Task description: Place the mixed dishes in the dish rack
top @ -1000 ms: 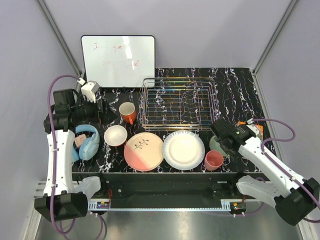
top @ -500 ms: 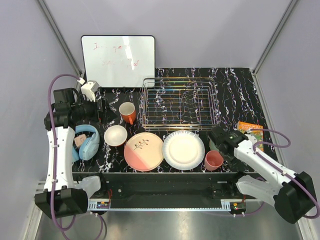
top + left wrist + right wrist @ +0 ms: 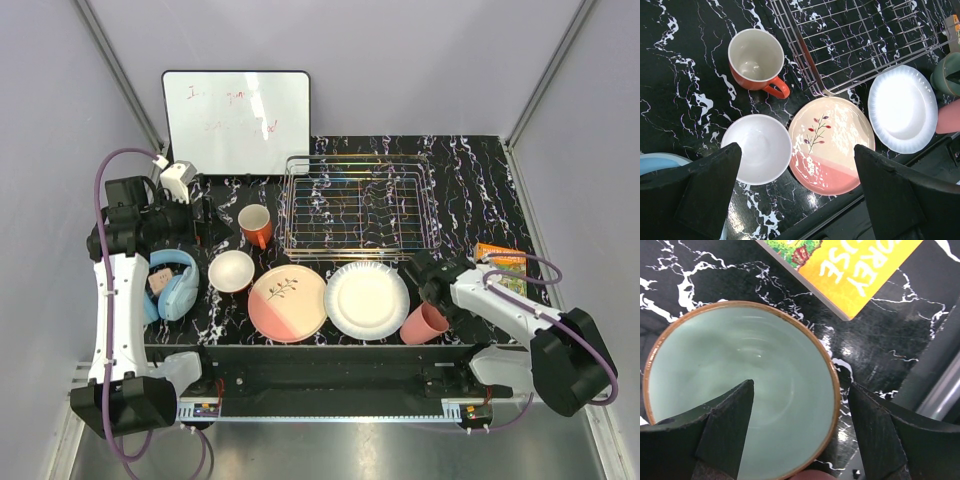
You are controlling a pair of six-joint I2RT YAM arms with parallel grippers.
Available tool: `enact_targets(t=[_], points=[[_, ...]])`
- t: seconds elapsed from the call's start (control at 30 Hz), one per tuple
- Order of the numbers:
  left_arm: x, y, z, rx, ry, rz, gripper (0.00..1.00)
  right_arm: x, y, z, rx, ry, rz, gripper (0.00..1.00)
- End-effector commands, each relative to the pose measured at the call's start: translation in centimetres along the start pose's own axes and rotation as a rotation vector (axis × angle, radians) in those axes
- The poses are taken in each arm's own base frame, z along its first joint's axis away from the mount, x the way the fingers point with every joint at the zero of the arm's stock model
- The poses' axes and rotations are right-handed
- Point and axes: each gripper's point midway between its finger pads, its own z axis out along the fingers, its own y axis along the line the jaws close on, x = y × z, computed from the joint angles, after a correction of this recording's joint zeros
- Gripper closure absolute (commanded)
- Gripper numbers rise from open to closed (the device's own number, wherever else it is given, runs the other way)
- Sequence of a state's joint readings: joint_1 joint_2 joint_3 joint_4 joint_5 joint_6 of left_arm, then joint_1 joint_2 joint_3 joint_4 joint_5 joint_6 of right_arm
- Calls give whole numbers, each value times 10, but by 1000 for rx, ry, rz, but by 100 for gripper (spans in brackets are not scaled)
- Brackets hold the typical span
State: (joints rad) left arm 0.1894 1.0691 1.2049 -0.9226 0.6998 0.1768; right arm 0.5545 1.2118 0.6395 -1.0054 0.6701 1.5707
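Now, left gripper [image 3: 796,148]: spread wide, empty.
Right gripper [image 3: 800,386]: fingers parted astride the rim of the mint-green bowl [image 3: 740,365], at its 3 o'clock, not clamped.
Orange book [image 3: 850,265]: at the bowl's 1 o'clock.

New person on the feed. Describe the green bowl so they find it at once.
Start at the wire dish rack and drop to its near right corner. Just off that corner, between the white fluted plate and the orange book, sits the mint-green bowl, under the right hand. Only it has a pale green inside and a thin brown rim, unlike the plain white bowl.
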Motion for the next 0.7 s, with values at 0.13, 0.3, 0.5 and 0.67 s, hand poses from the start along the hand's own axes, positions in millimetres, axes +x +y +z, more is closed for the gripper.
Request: enact_targets(t=[0.13, 0.3, 0.5, 0.67], points=[[-18, -3, -5, 14, -59, 43, 1, -10, 10, -1, -49, -44, 78, 17], [-14, 1, -5, -4, -52, 52, 1, -27, 22, -17, -139, -63, 115, 16], [-16, -1, -6, 3, -59, 51, 1, -29, 19, -18, -152, -61, 142, 18], [-20, 1, -9, -12, -69, 64, 1, -23, 19, -13, -112, -49, 113, 19]])
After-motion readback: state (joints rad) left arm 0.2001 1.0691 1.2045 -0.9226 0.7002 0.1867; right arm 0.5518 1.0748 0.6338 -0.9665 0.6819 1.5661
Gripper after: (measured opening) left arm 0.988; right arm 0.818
